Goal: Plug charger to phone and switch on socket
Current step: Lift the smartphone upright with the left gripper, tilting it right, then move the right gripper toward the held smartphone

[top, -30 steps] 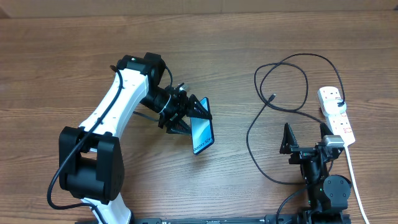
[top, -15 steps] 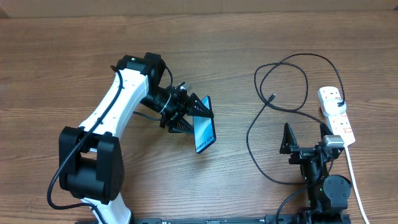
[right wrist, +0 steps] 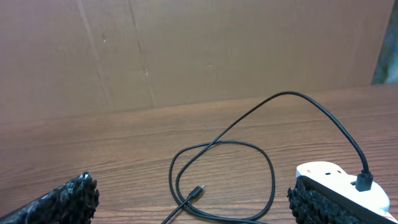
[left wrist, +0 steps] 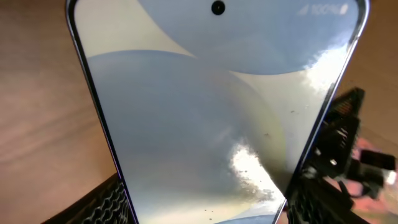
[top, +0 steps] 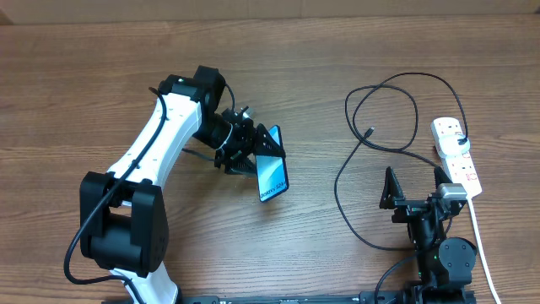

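My left gripper (top: 257, 156) is shut on the phone (top: 272, 176), holding it lifted and tilted above the table's middle. Its blue-teal screen fills the left wrist view (left wrist: 211, 112), between my two fingers at the bottom corners. The charger (top: 381, 110) is a thin black cable looped at the right; its small connector tip (top: 370, 132) lies free on the wood, also in the right wrist view (right wrist: 198, 190). The white socket (top: 456, 154) lies at the far right, the charger's plug in its far end (right wrist: 364, 180). My right gripper (top: 415, 192) is open and empty at the near right, short of the cable tip.
The socket's thick white cord (top: 481, 245) runs toward the near right edge. The charger cable's long lower loop (top: 342, 198) curves left of my right gripper. A brown cardboard wall (right wrist: 186, 50) stands behind the table.
My left gripper has shifted the phone a little up and to the left and turned it slightly. The right arm, cable and socket have not moved.
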